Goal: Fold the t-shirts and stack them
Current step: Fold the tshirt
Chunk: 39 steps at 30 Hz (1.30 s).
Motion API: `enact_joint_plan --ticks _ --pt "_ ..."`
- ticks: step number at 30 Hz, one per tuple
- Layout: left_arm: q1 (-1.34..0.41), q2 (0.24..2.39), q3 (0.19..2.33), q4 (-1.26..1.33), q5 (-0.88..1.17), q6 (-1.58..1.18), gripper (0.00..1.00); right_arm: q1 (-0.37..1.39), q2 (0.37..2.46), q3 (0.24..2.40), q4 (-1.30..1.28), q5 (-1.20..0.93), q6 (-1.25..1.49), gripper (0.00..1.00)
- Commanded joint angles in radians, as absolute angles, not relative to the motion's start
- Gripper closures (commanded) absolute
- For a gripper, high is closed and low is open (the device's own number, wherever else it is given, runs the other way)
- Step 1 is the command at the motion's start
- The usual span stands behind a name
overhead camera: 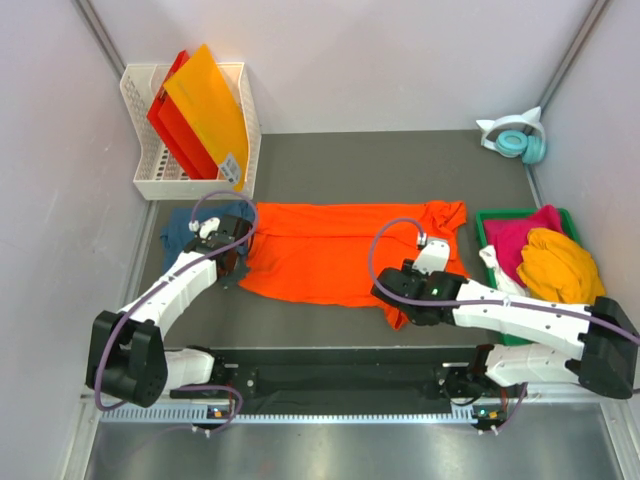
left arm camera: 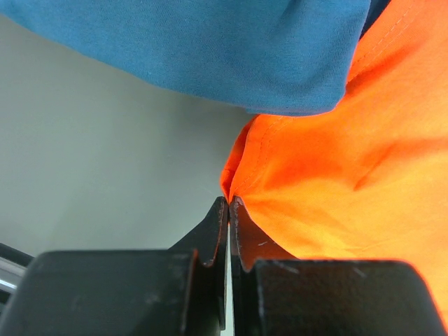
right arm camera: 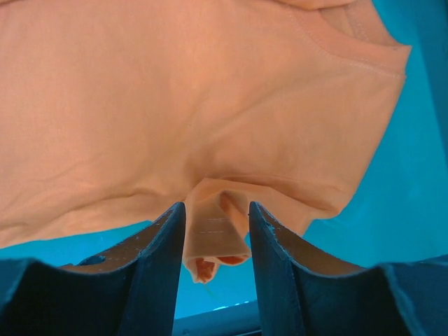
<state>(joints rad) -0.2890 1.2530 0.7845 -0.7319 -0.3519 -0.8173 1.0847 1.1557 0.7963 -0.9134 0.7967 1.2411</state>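
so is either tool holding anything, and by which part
The left tool pinches the orange t-shirt by its left edge. The right tool stands open around its near sleeve.

Orange tee (overhead camera: 330, 252), teal tee (overhead camera: 180, 228)

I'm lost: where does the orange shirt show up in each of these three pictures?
Top: orange shirt spread across the middle of the table.
Left wrist: it fills the right half, below the teal shirt.
Right wrist: it fills the upper part, looking pale peach.
Shared landmark: the table beneath it.
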Motion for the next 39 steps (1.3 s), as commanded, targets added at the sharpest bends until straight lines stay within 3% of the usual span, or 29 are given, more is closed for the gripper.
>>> enact_joint_plan --ticks 1,5,8,10,11,29,39 --pt "-0.295 1.252 0.811 -0.721 -0.347 -0.810 1.00 1.066 1.195 0.793 -0.839 0.767 1.210 0.59" --pt "-0.295 1.250 0.810 -0.723 -0.345 -0.810 1.00 1.066 1.197 0.778 -0.822 0.749 1.206 0.69" --pt "-0.295 1.250 0.810 -0.721 -0.345 -0.810 1.00 1.066 1.195 0.770 -0.827 0.739 1.210 0.82" --pt "-0.295 1.250 0.808 -0.723 -0.344 -0.811 1.00 1.066 1.186 0.770 -0.842 0.742 1.221 0.98" --pt "-0.293 1.249 0.808 -0.721 -0.344 -0.811 1.00 1.066 1.180 0.770 -0.850 0.747 1.235 1.00" --pt "-0.296 1.207 0.842 -0.745 -0.383 -0.807 1.00 1.127 1.034 0.977 -1.305 0.913 1.376 1.00" --pt "-0.295 1.181 0.859 -0.762 -0.410 -0.815 1.00 1.131 1.022 0.959 -1.275 0.891 1.301 1.00"
